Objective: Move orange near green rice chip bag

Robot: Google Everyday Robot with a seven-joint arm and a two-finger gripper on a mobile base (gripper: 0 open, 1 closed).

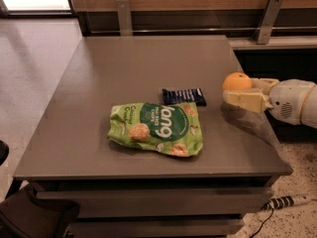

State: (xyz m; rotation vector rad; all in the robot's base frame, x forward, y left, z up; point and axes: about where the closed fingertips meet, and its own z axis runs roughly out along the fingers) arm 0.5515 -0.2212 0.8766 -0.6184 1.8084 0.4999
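Hanging above the right edge of the bench (pixel 124 68), the tool (pixel 237 90) is clamping the orange (pixel 237 80), while the green rice chip bag (pixel 156 128) is lying well to the left and a bit nearer the camera, just past the dark blue wrapper (pixel 184 96), so it's looking like a leftward carry.

The smooth cream plastic tool (pixel 238 89), at the right edge of the matt grey surface (pixel 124 68), clasps the matt-skinned orange (pixel 236 80); the green rice chip bag (pixel 156 128) looks crinkled and glossy.
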